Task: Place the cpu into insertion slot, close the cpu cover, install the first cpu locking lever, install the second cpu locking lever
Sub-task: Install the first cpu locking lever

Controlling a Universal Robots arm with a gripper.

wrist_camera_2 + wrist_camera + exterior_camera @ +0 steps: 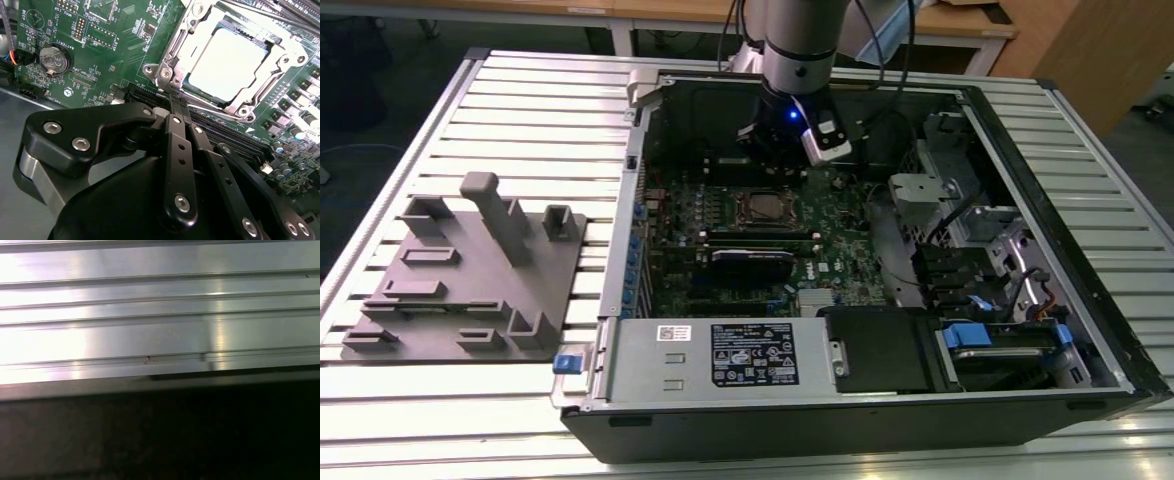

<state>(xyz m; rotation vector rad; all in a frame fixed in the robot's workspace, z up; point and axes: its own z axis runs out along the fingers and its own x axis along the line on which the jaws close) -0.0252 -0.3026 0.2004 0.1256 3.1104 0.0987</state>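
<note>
Pincer (175,102) fingers pressed together, we see, gripping nothing, tips just beside the cpu cover (175,55), which lies shut over the cpu (227,62) in the frame's upper right.

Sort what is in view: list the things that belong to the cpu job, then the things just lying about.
Job:
cpu, seated in the insertion slot
cpu cover, down around the cpu
gripper, beside the cover's corner

Lying about:
coin battery
power supply box
grey fixture tray
long black card
</note>
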